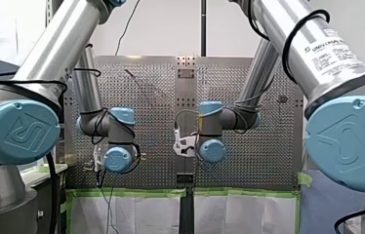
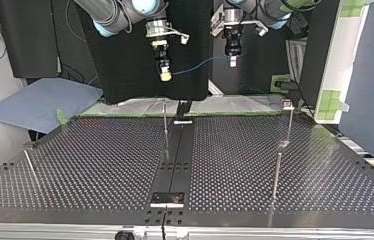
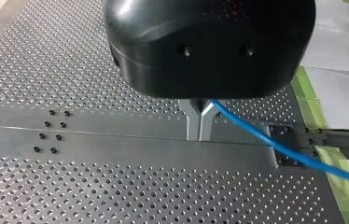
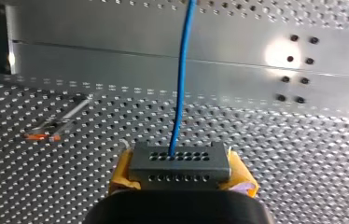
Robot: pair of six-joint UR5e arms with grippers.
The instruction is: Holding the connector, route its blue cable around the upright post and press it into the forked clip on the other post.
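Grey perforated connector block (image 4: pixel 180 161): clamped in right pincer (image 4: pixel 181 169). Blue cable (image 4: pixel 180 84) runs ahead to left pincer (image 3: pixel 199 134), closed on it; thin upright post (image 2: pixel 165 127) below, nearer right pincer.

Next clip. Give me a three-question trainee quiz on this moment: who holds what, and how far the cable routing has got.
1. True or false: the blue cable already lies around an upright post on the table.
2. Multiple choice: what does the right end effector grip? A) the connector B) a clip C) nothing
3. Fill in: the left end effector is shut on the ____.

Key: 1 false, the cable hangs in the air between the two end effectors, above the table. 2 A. 3 blue cable.
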